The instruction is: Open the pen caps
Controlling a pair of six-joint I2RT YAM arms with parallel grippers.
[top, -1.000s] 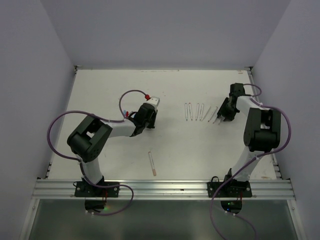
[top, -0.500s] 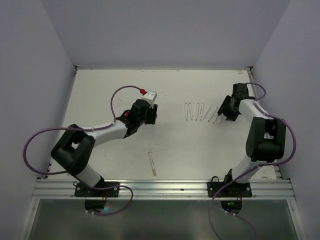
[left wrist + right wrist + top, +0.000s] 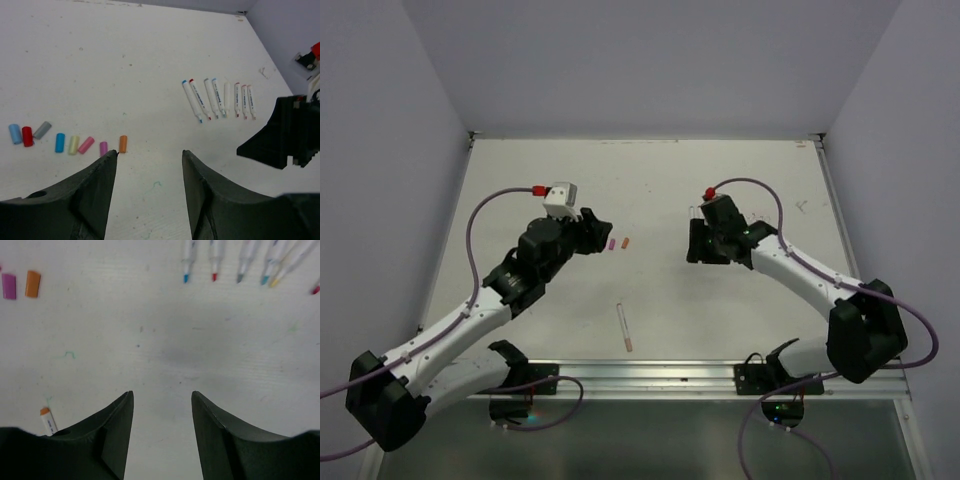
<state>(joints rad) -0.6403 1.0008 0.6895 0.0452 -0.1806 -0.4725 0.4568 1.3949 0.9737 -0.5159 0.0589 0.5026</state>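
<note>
In the left wrist view a row of pen caps lies on the table: blue (image 3: 14, 133), red (image 3: 27, 136), grey (image 3: 42, 129), blue (image 3: 60, 142), pale green (image 3: 73, 144), pink (image 3: 86, 144), purple (image 3: 103, 148) and orange (image 3: 123, 143). Several uncapped white pens (image 3: 218, 98) lie side by side to their right. My left gripper (image 3: 150, 151) is open and empty, just right of the orange cap; in the top view it (image 3: 597, 229) is left of the caps (image 3: 618, 243). My right gripper (image 3: 162, 392) is open and empty, near the pen tips (image 3: 214, 276); in the top view it (image 3: 697, 248) covers most of the pens.
One pen with an orange end (image 3: 624, 327) lies alone near the front of the table (image 3: 520, 180); it also shows in the right wrist view (image 3: 48, 420). Purple cables with red connectors (image 3: 537, 189) loop over both arms. Grey walls close in the table on three sides.
The right arm has swung toward the table's middle. The left arm has lifted up and back from the caps. The right gripper has moved left from the row's right end to over the pens.
</note>
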